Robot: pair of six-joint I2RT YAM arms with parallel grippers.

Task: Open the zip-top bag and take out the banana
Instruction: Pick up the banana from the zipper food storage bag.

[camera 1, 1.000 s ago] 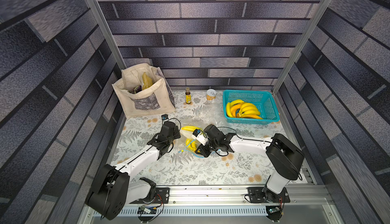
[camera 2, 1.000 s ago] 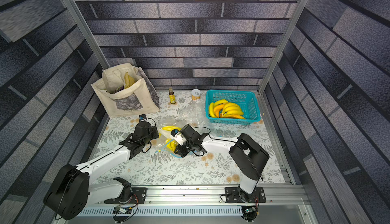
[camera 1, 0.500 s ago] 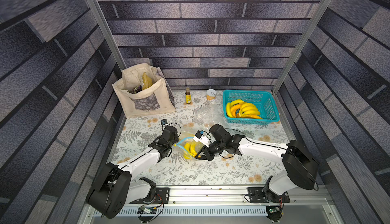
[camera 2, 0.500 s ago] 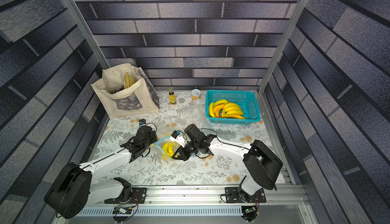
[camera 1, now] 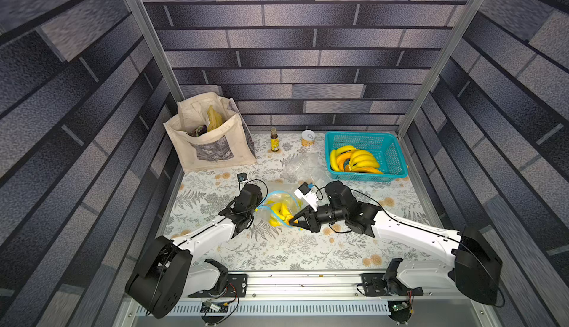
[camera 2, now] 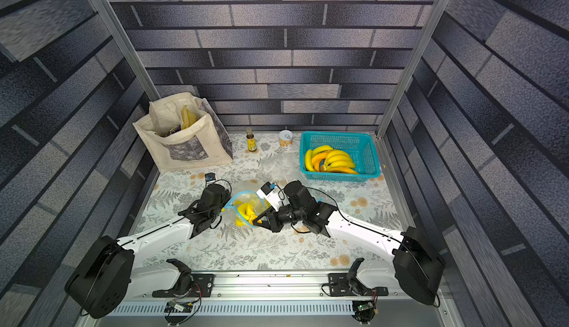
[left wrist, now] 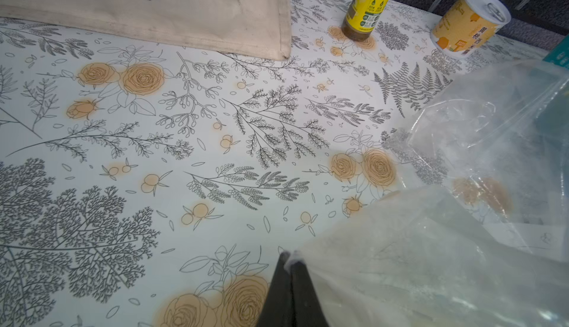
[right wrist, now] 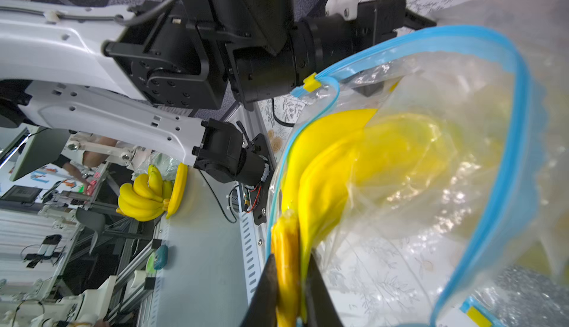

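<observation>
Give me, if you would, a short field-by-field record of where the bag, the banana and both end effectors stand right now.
Zip-top bag: mouth open, between the two arms
Banana: stem at the mouth, body inside the bag
Left end effector: shut on the bag's plastic
Right end effector: shut on the banana stem
Back of table: tote bag, bottle, can, teal basket of bananas

You have bare table [camera 1: 292,248] on the rail side of the zip-top bag [camera 1: 278,197]. The left arm [camera 1: 209,234] and right arm [camera 1: 406,233] flank it, and a crumpled clear bag [camera 1: 303,165] lies just behind it.
</observation>
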